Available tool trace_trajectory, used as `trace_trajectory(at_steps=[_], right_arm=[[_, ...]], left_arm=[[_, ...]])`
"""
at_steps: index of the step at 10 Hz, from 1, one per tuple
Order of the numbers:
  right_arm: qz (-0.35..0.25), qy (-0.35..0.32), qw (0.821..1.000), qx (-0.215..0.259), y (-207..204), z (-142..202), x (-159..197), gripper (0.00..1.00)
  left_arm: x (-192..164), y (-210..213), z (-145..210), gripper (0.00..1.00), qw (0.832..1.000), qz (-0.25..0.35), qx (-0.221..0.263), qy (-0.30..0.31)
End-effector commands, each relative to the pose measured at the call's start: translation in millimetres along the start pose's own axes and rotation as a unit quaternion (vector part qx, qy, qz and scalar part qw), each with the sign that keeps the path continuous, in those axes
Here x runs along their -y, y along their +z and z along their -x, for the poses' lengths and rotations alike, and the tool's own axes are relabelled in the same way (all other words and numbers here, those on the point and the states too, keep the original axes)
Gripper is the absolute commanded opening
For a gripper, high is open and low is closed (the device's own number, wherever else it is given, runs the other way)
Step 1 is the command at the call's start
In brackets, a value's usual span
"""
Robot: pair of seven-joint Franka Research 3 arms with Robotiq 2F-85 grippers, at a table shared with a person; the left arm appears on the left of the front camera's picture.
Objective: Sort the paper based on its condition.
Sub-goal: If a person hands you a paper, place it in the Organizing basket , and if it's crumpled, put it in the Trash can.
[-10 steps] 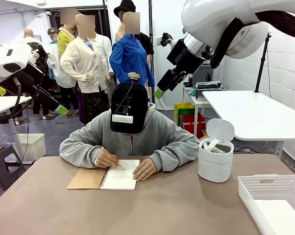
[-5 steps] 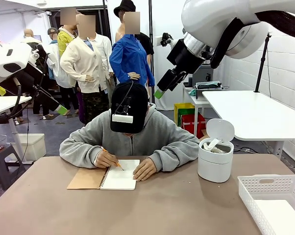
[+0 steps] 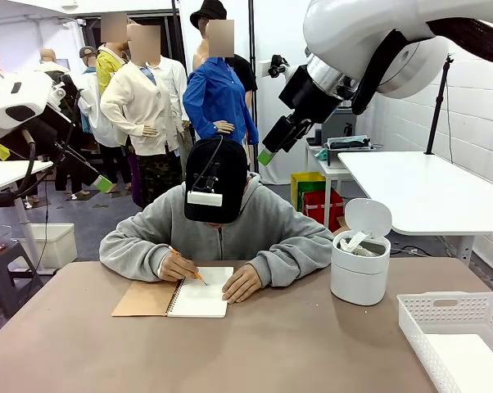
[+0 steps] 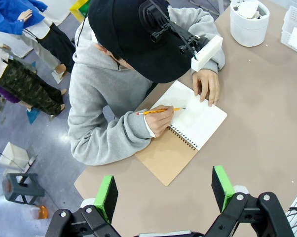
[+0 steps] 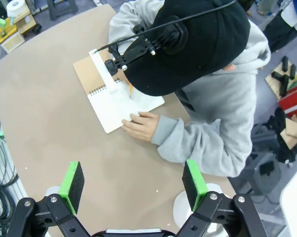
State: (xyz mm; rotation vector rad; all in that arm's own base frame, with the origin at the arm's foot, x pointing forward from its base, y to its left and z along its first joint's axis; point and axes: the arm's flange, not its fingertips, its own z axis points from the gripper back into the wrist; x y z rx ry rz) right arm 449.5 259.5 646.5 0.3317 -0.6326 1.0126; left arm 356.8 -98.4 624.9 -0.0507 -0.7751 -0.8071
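We find both arms held high above the table (image 3: 255, 344). The left pincer (image 4: 164, 190) stands wide open and empty; the right pincer (image 5: 133, 182) likewise, jaws fully apart, gripping nothing.

No loose paper lies on the table beneath either pincer. What looks like crumpled paper (image 3: 355, 242) sits in the white bin (image 3: 359, 274), and a flat sheet (image 3: 469, 360) lies in the white basket (image 3: 457, 336), both below the right pincer and to its side.

Between the two pincers a person (image 3: 218, 221) bends over a spiral notebook (image 4: 188, 129), writing with a pencil (image 4: 158, 111).

Risk: we judge any descent now could meet the person's head or hands. The notebook could be mistaken for task paper.

Open room: bare table lies on the near side of the notebook, well clear of the bin and basket edges.
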Motion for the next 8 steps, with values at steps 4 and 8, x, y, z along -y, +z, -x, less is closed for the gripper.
trace_trajectory(at_steps=[4, 8], right_arm=[[0.0, 0.003, 1.0, 0.0, -0.1, 0.2, 0.3, 1.0], [0.0, 0.003, 1.0, 0.0, -0.1, 0.2, 0.3, 1.0]], left_arm=[[-1.1, 0.2, 0.5, 1.0, 1.0, 0.0, 0.0, 0.001], [-1.1, 0.2, 0.5, 1.0, 1.0, 0.0, 0.0, 0.001]])
